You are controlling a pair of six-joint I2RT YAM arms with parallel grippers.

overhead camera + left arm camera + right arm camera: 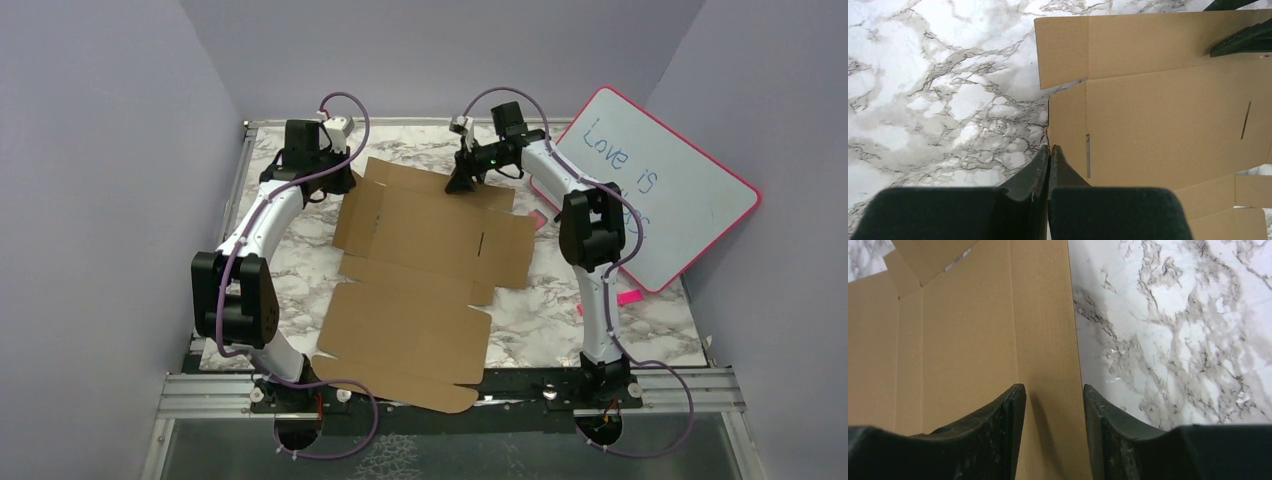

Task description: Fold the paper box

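Overhead, the flat paper box (420, 270) lies on the tabletop (540, 320), with the left claw (343, 183) at its 10 o'clock corner and the right claw (462, 183) at 12. Left wrist: claw closed at the cardboard's edge, perhaps pinching it. Right wrist: claw parted, straddling a flap edge.

You face plain lavender walls (90, 150) on three sides. Your table (540, 320): white-grey marble top, metal rail (690, 390) along near edge. Pink-rimmed whiteboard (690, 200) leans against right wall.
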